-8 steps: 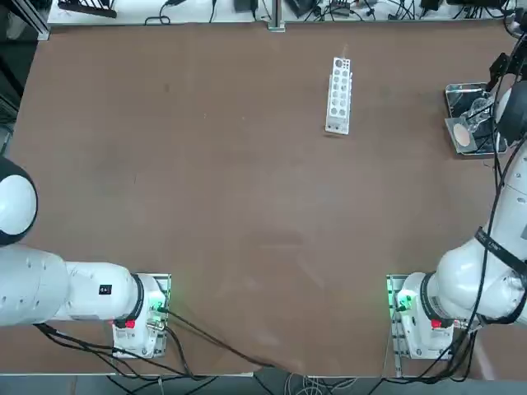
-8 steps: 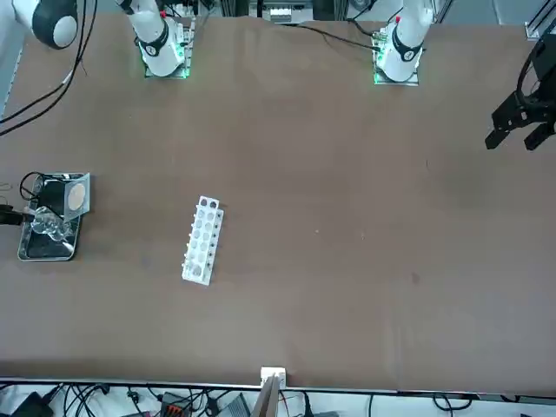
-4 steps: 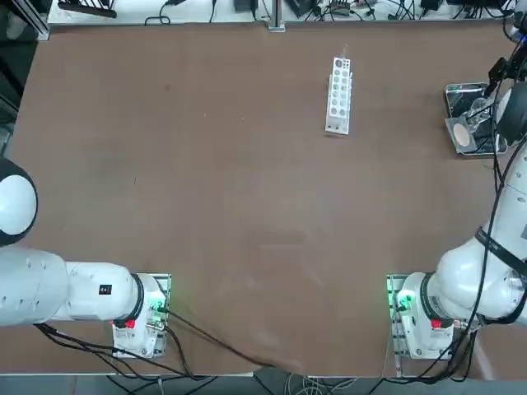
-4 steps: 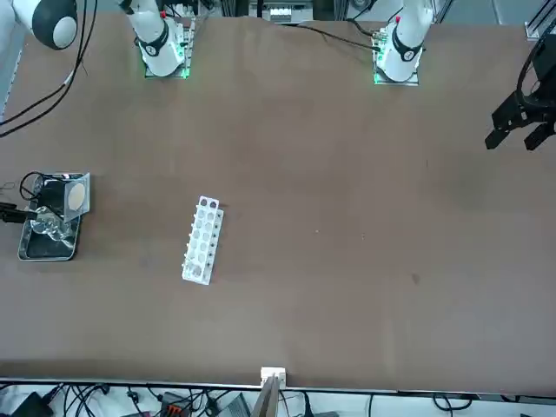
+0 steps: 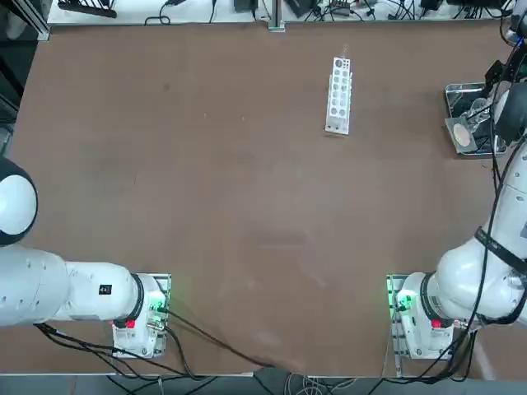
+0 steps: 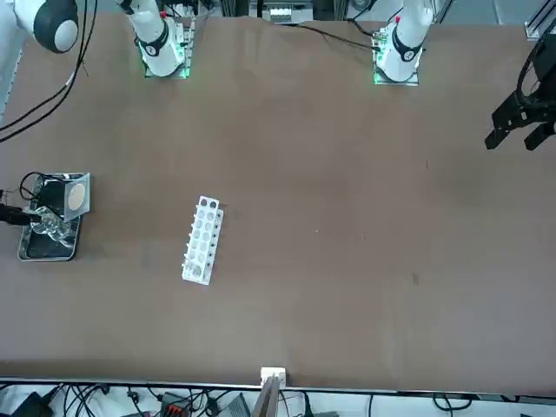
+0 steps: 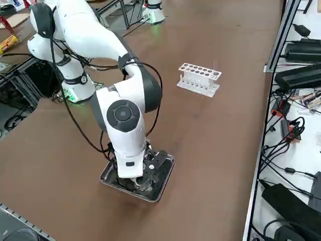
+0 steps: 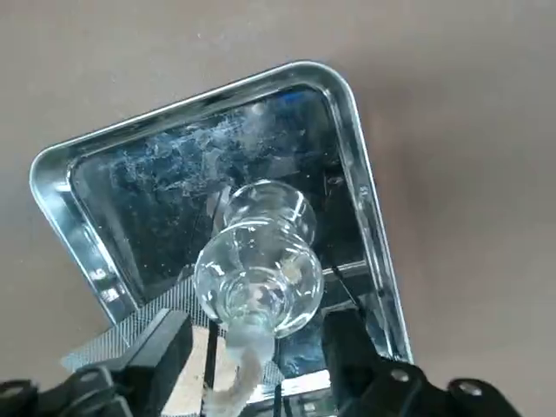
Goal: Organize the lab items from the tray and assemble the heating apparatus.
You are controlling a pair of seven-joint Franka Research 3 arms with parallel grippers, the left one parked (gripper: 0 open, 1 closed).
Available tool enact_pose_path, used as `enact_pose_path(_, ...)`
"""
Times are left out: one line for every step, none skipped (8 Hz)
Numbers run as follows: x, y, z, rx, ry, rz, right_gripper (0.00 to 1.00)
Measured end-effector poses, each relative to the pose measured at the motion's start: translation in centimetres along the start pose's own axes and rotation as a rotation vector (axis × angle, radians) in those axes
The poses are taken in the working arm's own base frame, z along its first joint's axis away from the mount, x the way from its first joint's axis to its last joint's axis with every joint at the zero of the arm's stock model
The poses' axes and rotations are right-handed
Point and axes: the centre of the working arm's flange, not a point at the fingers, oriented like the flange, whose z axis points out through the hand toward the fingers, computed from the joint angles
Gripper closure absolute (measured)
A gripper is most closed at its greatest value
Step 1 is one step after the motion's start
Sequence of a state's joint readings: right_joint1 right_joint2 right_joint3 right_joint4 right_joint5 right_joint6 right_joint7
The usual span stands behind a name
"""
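The small clear glass burner [image 8: 257,271] is seen standing in the shiny steel tray [image 8: 358,187], dark inside; a rounded waisted body and a white wick are shown, the long axis set upright, wick end toward the right gripper [image 8: 257,347]; the black fingers [image 8: 163,352] are spread wide on either side of it, gripping nothing; the grey mesh [image 8: 148,311] lies beside it.
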State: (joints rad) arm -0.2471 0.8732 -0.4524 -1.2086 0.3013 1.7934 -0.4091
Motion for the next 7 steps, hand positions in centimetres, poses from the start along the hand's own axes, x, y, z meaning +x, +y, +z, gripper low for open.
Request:
enact_pose_path(0.03,0.00,0.10,0.000,0.000,-0.003,0.12)
enact_pose_path(0.03,-0.01,0.09,0.000,0.000,-0.004,0.15)
enact_pose_path(0.03,-0.01,0.10,0.001,0.000,-0.005,0.16)
enact_pose_path(0.02,0.00,0.12,0.001,0.000,-0.006,0.17)
enact_pose_path(0.00,0.01,0.20,0.002,-0.002,-0.006,0.19)
enact_pose_path(-0.03,0.02,0.26,0.003,-0.003,-0.007,0.20)
enact_pose_path(-0.05,0.03,0.32,0.003,-0.004,-0.007,0.19)
